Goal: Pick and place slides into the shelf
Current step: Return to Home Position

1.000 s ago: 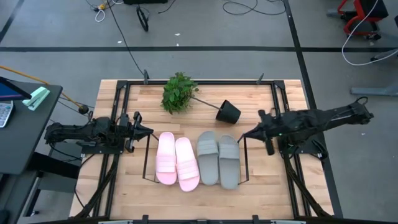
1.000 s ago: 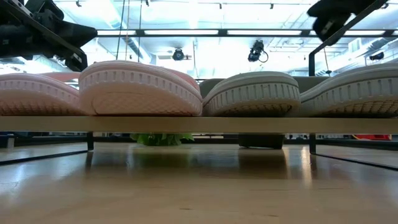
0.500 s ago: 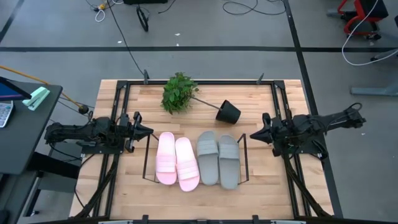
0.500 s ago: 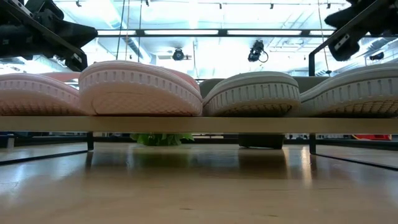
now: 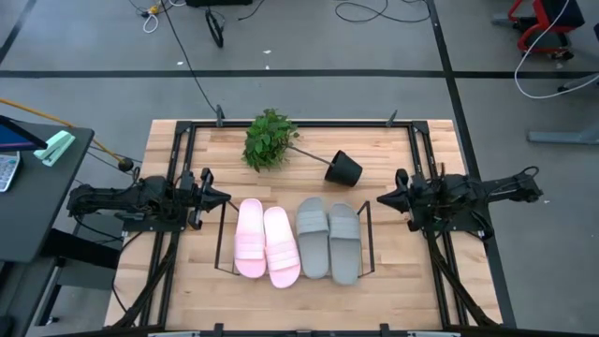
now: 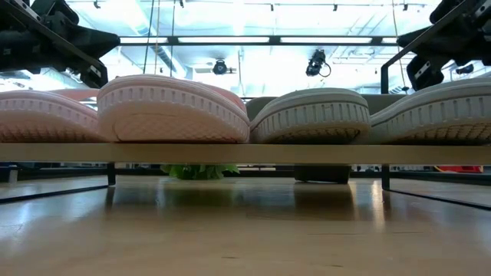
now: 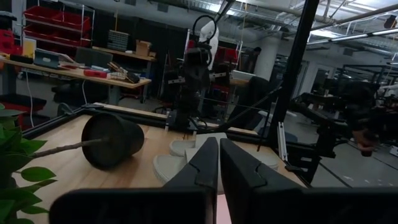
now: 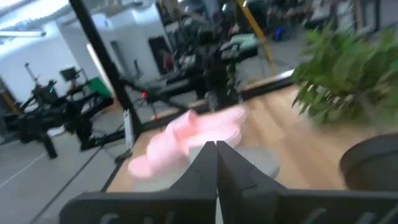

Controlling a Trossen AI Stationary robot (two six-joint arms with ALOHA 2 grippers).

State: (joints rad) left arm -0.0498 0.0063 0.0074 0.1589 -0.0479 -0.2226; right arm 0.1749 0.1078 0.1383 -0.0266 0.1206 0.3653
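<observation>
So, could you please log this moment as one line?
slides: all four on shelf | left fingers: shut, empty | right fingers: shut, empty

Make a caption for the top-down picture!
Two pink slides and two grey-green slides fill the shelf; left tool and right tool wait aside.

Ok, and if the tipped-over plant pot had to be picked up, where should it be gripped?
Grip the black pot across its round wall, from above, fingers either side. It lies on its side with the stem running off toward the leaves, so the wall is bare. The right gripper is probably nearer.
</observation>
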